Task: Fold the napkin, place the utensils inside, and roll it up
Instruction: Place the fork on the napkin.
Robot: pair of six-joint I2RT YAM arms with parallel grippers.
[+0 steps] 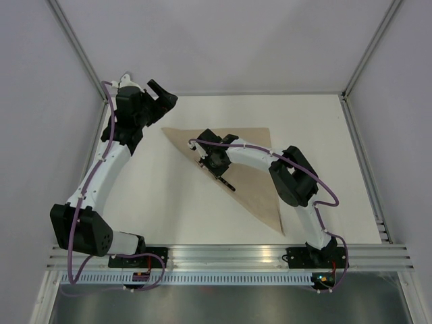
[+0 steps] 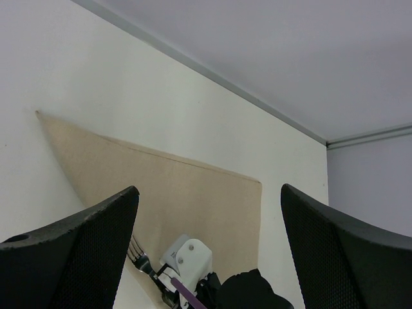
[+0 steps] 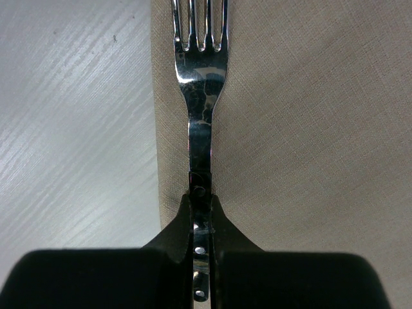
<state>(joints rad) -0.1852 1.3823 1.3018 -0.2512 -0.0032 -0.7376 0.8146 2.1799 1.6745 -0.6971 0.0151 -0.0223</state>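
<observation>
Clamping the fork [image 3: 201,116] in right fingers [image 3: 175,235] at the napkin [image 3: 309,161] edge (triangle on desk [image 1: 169,196]); holding left fingers [image 2: 77,257] wide, empty.

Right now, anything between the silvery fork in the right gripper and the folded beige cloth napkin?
Nothing visible. The right gripper is shut on the silvery metal fork, which is just inside the long edge of the beige cloth napkin, bare cloth beside it. The open left gripper is well off to the far left.

The fork [image 3: 201,96] has its tine tips cut off by the upper edge. Its handle end sticks out past the right tool [image 3: 202,205]. The right arm [image 1: 251,154] covers part of the napkin [image 1: 260,192].
</observation>
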